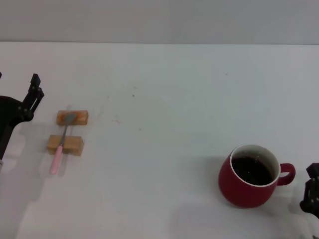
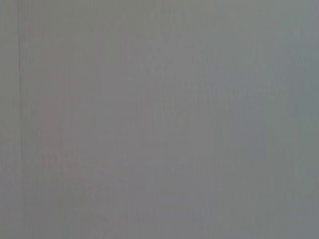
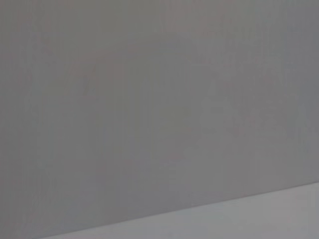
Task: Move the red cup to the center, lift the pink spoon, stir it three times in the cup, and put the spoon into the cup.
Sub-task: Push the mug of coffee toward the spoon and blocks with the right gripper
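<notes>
Left gripper (image 1: 34,94) sits at the table's (image 1: 164,89) left edge, near the pink spoon (image 1: 61,147) but apart from it; right gripper (image 1: 313,194) sits at the lower right edge, just beside the red cup's (image 1: 249,177) handle. Neither holds anything, and the left stands open; how far the right stands open cannot be told. Cup stands upright at right front, holding dark liquid; spoon lies across two wooden blocks (image 1: 65,145) at left.

A plain, featureless grey surface (image 2: 159,119) fills the whole left wrist view
</notes>
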Motion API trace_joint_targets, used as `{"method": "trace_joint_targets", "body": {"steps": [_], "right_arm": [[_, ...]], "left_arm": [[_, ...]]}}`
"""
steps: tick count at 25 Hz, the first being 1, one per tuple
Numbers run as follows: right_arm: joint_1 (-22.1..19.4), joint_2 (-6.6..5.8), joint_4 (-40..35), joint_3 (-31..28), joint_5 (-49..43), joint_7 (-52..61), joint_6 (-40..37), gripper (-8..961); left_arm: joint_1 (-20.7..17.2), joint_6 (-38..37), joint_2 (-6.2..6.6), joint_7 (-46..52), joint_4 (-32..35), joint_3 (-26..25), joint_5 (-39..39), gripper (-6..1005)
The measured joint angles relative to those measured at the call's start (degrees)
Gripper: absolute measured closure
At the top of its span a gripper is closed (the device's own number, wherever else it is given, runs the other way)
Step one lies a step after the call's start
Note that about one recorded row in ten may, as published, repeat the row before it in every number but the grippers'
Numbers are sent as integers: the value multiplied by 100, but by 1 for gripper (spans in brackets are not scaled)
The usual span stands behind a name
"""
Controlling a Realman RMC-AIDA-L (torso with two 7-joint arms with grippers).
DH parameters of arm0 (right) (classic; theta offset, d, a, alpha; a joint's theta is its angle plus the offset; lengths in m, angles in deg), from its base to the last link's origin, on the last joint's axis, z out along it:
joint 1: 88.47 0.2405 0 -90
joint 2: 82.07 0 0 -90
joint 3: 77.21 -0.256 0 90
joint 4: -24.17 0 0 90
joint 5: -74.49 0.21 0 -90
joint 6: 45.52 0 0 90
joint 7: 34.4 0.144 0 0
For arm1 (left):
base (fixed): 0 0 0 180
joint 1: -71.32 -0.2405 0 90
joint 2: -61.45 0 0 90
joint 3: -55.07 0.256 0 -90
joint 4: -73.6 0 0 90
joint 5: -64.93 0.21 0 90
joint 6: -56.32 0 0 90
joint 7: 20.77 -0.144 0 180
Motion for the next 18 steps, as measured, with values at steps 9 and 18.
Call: {"method": "trace_joint_targets", "body": {"steps": [9,18], "right_arm": [[190,0,61,112,-4,0,79,953],[276,-1,193,255,-11,0,162,953]], "left_arm": [[-27,0,-1,0,0,0,0,157],[-26,-7,-1,0,0,0,0,158]]}}
